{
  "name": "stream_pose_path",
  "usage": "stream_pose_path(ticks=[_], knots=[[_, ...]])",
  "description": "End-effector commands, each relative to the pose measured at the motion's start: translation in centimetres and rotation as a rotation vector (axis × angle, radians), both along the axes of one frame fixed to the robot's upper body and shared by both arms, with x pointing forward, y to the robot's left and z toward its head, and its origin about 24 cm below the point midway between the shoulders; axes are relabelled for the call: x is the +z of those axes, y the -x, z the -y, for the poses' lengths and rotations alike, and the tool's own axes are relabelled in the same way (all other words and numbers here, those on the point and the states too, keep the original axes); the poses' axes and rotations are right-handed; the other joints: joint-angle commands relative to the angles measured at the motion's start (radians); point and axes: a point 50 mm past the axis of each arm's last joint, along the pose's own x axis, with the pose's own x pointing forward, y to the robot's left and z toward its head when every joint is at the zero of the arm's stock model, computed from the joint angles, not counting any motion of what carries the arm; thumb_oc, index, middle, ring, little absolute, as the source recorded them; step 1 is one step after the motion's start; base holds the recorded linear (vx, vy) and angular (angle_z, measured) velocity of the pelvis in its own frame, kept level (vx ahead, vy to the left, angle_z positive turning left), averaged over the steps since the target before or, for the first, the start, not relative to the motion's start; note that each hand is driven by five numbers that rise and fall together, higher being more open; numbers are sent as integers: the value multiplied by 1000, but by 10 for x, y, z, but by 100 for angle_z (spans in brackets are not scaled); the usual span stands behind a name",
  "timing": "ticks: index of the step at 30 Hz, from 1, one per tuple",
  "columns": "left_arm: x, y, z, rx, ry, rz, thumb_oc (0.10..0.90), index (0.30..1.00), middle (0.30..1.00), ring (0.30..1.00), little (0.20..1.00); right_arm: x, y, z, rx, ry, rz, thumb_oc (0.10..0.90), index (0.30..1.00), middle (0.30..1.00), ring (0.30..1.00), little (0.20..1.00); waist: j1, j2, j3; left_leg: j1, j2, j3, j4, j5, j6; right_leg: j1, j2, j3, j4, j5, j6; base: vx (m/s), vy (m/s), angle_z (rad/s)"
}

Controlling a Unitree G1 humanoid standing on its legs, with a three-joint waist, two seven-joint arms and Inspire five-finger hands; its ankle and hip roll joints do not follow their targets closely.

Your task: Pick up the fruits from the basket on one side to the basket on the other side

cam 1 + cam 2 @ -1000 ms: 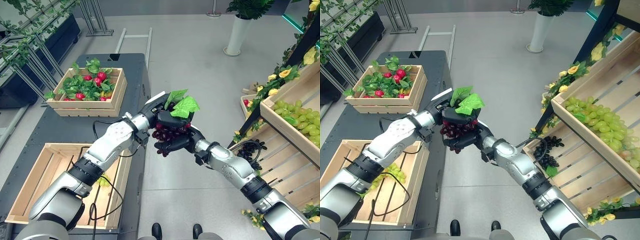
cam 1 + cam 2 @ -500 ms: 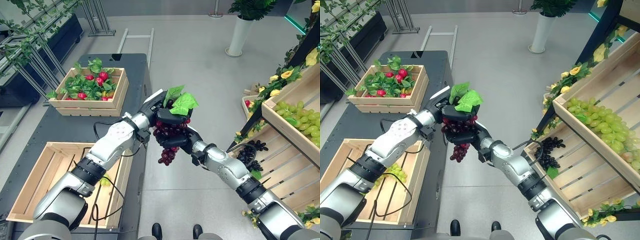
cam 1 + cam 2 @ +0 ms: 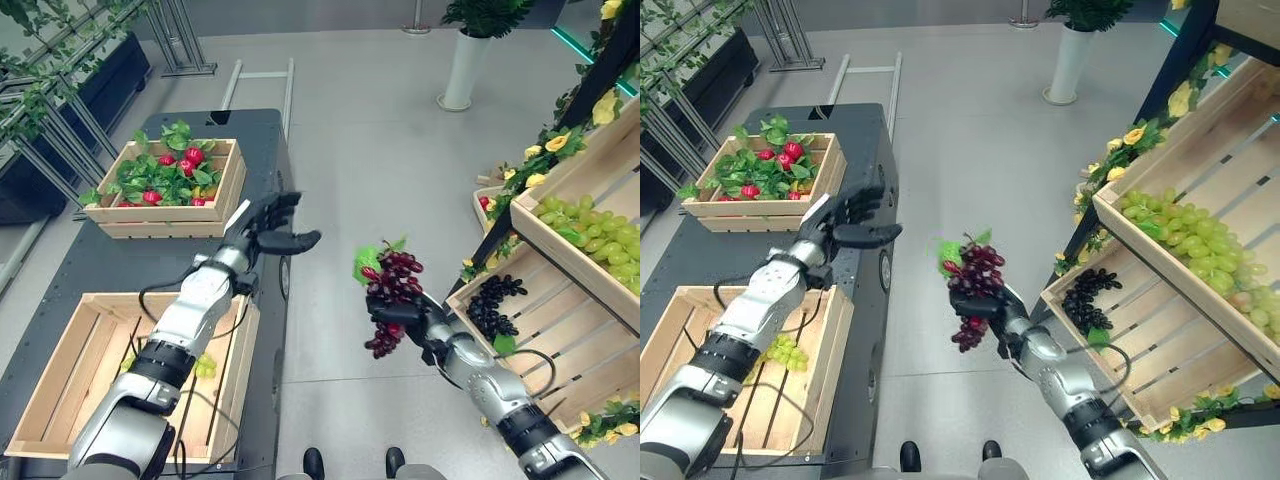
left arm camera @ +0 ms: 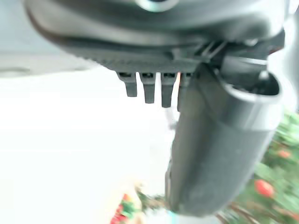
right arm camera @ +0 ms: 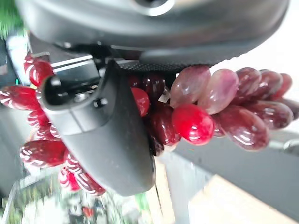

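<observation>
my two hands have come apart: a moment ago both were bunched around the red grapes (image 3: 392, 296) in front of me, and now my right hand (image 3: 408, 318) alone has them, fingers and thumb curled round the middle of the bunch, as my right wrist view shows with the thumb pressed across the berries. the bunch hangs over the open floor at about 4 o'clock from the middle of my view, its green leaf (image 3: 367, 262) sticking out at the top and a loose tail of berries dangling below my palm. my left hand (image 3: 270, 228) has let go and drawn back toward 10 o'clock; it hovers over the edge of the dark bench (image 3: 100, 262) with fingers spread straight and thumb out, holding nothing, just beside the far crate of red fruit and leaves (image 3: 168, 181). the near crate (image 3: 110, 370) on the bench lies at 8 o'clock with a small green grape cluster (image 3: 204, 366) in it. off at 3 o'clock the slanted shelf crate (image 3: 545, 300) carries dark grapes (image 3: 492, 303), with green grapes (image 3: 592, 226) in the crate above. i judge the handover is finished and the grapes are now mid-journey, neither in one basket nor the other; the carry rests on one grip alone, and the hanging tail could swing or snag on a crate rim when i lower it.
</observation>
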Motion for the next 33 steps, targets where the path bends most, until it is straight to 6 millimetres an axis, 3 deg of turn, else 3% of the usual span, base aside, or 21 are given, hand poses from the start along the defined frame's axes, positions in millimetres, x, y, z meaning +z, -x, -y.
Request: stream_pose_path(ticks=[1,6,8,10,13,17,20,22,23,25,26,28,29,33], knots=[[19,-7,-17,71,-44,152,800,900,900,900,900,32,-12,5,-20,-64,252,400,300,300,300,300,-18,6,-145,-3,-7,-23,1,-43,-18,-54,8,5,-2,103,-21,-14,13,-23],[-5,6,-21,83,-50,93,800,900,900,900,900,13,5,30,-112,-77,193,400,300,300,300,300,-37,7,-128,-1,-3,-8,1,-45,-19,-62,9,21,-2,109,-17,-13,7,-9],[-24,19,-13,68,13,62,800,900,900,900,900,-4,21,44,-192,-105,137,400,300,300,300,300,-46,7,-117,4,-2,-2,1,-48,-17,-62,9,28,-2,112,-15,5,10,-6],[-29,23,-9,57,45,59,800,900,900,900,900,-10,27,47,-218,-114,120,400,300,300,300,300,-48,7,-113,6,-2,1,1,-48,-16,-62,9,29,-2,114,-14,18,2,-9],[-56,43,15,2,264,-3,800,900,900,900,900,-34,44,57,-374,-241,34,400,300,300,300,300,-49,8,-95,16,-3,7,1,-53,-15,-59,6,33,-2,120,-15,53,-5,-11],[-99,78,48,-32,442,-152,800,900,900,900,900,-48,48,53,-547,-428,-3,400,300,300,300,300,-31,14,-68,15,-10,2,1,-55,-8,-67,3,41,-2,128,-18,68,-7,-9],[-108,87,53,-32,476,-185,800,900,900,900,900,-47,45,52,-588,-485,9,400,300,300,300,300,-24,15,-57,9,-15,2,1,-54,-6,-78,1,46,-2,133,-19,12,-2,-1],[-120,98,61,-5,577,-223,800,900,900,900,900,-35,28,54,-649,-620,72,400,300,300,300,300,-7,21,-8,-23,-23,18,10,-46,-6,-120,-20,41,-2,150,-14,-109,23,-6],[-120,98,61,0,585,-223,800,900,900,900,900,-33,27,54,-649,-629,78,400,300,300,300,300,-5,21,-4,-27,-23,20,11,-46,-6,-124,-22,40,-2,151,-14,-273,46,-17],[-114,93,65,6,627,-177,800,900,900,900,900,-10,0,58,-658,-729,151,400,300,300,300,300,16,27,67,-82,-34,47,55,-48,-3,-165,-46,-11,38,151,-11,-369,63,-36],[-104,85,69,-17,641,-131,800,900,900,900,900,11,-20,61,-661,-796,218,400,300,300,300,300,31,35,120,-130,-36,59,102,-52,-1,-203,-57,-41,92,136,-12,-359,58,-49],[-91,74,74,-60,616,-78,800,900,900,900,900,37,-41,67,-674,-890,305,400,300,300,300,300,42,42,179,-205,-39,54,186,-65,-1,-256,-59,-56,170,110,-22,-319,30,-41],[-90,72,75,-64,613,-73,800,900,900,900,900,39,-43,68,-676,-899,314,400,300,300,300,300,42,43,183,-215,-39,52,198,-69,-1,-265,-58,-56,180,106,-24,-268,-18,-12],[-65,53,85,-121,602,5,800,900,900,900,900,72,-62,93,-774,-1151,447,400,300,300,300,300,47,52,255,-378,-54,19,435,-137,3,-399,-74,-99,378,39,-58,-164,-43,19]])
